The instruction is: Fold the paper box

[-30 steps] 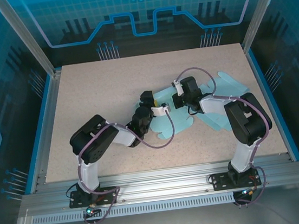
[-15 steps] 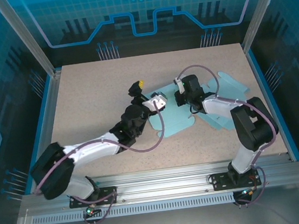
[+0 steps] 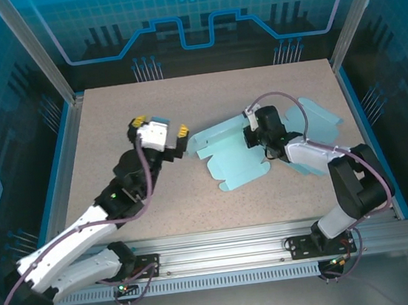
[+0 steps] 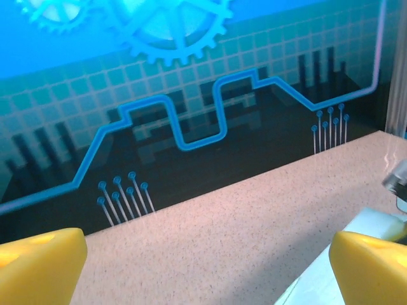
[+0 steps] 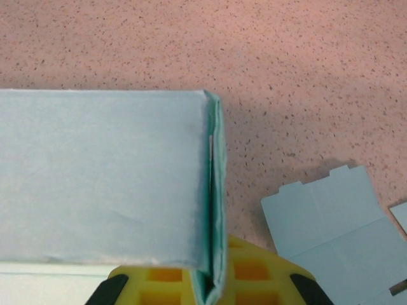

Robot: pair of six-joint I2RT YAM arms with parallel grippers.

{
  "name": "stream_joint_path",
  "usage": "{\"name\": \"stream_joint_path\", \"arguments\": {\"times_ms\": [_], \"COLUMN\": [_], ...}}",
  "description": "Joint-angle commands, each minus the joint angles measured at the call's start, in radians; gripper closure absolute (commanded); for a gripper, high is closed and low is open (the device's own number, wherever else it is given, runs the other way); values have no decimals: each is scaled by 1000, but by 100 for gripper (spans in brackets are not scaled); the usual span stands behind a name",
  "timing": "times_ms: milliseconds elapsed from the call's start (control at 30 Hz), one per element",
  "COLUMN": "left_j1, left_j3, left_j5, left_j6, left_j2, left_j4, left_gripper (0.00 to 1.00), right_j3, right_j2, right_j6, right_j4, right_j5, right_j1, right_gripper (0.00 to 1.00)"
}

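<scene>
Left tool [image 3: 160, 126] hangs released, fingers spread wide, left of centre over the surface [image 3: 109, 104]. Right tool [image 3: 253, 143] is clenched on the pale blue paper box [image 3: 228, 163], which lies at centre. Left wrist: yellow fingertips [image 4: 38, 267] sit in both lower corners. Right wrist: yellow pads [image 5: 254, 279] pinch a folded box flap [image 5: 102, 178] at bottom centre.

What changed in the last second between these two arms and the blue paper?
The left pincer pulled away from the paper and swung left across the table as its arm stretched out. It now stands open and empty. The right pincer stayed shut on the paper's raised fold and barely shifted.
</scene>
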Motion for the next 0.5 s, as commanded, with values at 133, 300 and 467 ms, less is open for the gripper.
{"name": "stream_joint_path", "arguments": {"times_ms": [133, 300, 467], "left_j1": [43, 84, 223], "left_j3": [-150, -233, -231], "left_j5": [-79, -67, 79], "left_j6": [-339, -461, -576], "left_j2": [-185, -245, -205], "left_j4": [-212, -246, -315], "left_gripper": [1, 1, 1], "right_j3": [-20, -21, -19], "right_j2": [-35, -17, 2], "right_j6": [17, 27, 39], "right_j4": [60, 74, 75], "right_j5": [-13, -49, -59], "right_j1": [-17, -27, -35], "right_gripper": [100, 100, 100]}}
